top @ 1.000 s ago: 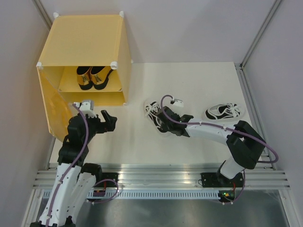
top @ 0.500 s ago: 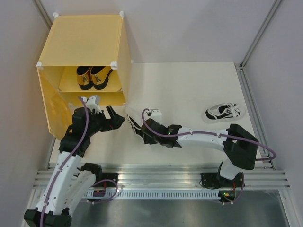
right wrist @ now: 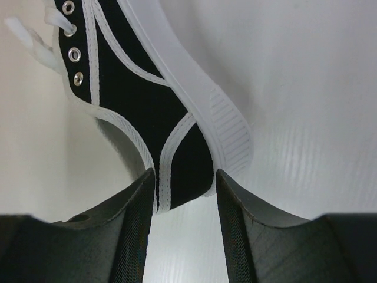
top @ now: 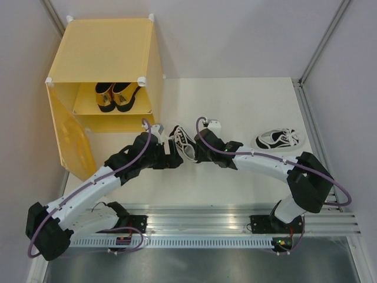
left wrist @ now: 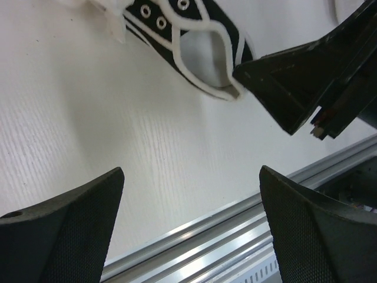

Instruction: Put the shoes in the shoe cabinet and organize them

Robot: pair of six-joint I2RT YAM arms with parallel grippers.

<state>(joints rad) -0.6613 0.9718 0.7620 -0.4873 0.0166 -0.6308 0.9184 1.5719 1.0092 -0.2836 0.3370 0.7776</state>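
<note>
Shoe cabinet (top: 100,56) stands at the far-left corner of the table (top: 235,100), door (top: 70,138) swung open. Both gold loafers (top: 125,97) sit side by side on its upper shelf. One white sneaker (top: 185,141) lies on the table mid-front, just right of the cabinet. The second sneaker (top: 278,139) lies well apart to the right. Your right gripper (right wrist: 184,200) straddles the first sneaker's heel, partly open; can't tell if it's clamping. Your left gripper (left wrist: 188,224) is spread wide, nothing in it, just beside that sneaker. Versus a second ago: left arm has left the cabinet door and reached across to the sneaker. That sneaker got dragged left and is now back near its old spot. Loafers and second sneaker haven't moved.
</note>
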